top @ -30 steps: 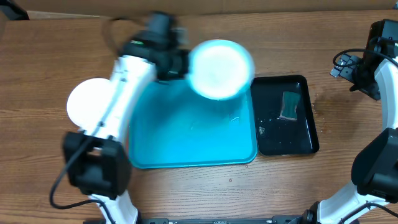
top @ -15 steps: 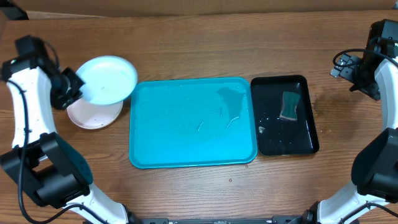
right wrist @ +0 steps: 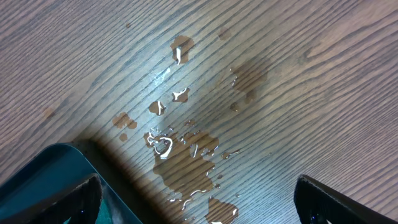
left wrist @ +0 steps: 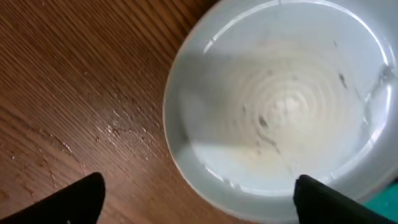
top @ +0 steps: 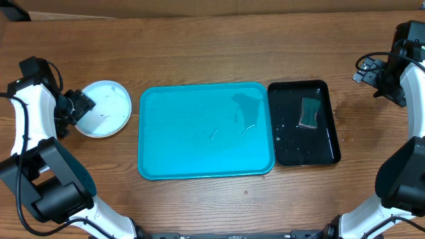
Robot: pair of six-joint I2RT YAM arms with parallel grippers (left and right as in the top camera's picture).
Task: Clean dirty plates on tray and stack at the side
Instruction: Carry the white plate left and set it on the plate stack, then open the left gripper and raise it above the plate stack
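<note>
At the table's (top: 199, 40) left edge, you are hovering the left gripper (top: 80, 106) open beside the stacked plates (top: 106, 118). The right gripper (top: 368, 72) is idling open. Stacking is looking done, so be backing off without nudging the stack.

Pale plate (top: 105, 108) lies flat left of turquoise tray (top: 206, 129).

L end effector (left wrist: 199, 194), R end effector (right wrist: 196, 191), open

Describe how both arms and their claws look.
Both arms match. The left arm and right arm have smooth, rounded white links joined by bulky black joints, with thin black cables running alongside. The left claw and right claw are black. In the wrist views their fingertips show as dark, blunt shapes.
</note>
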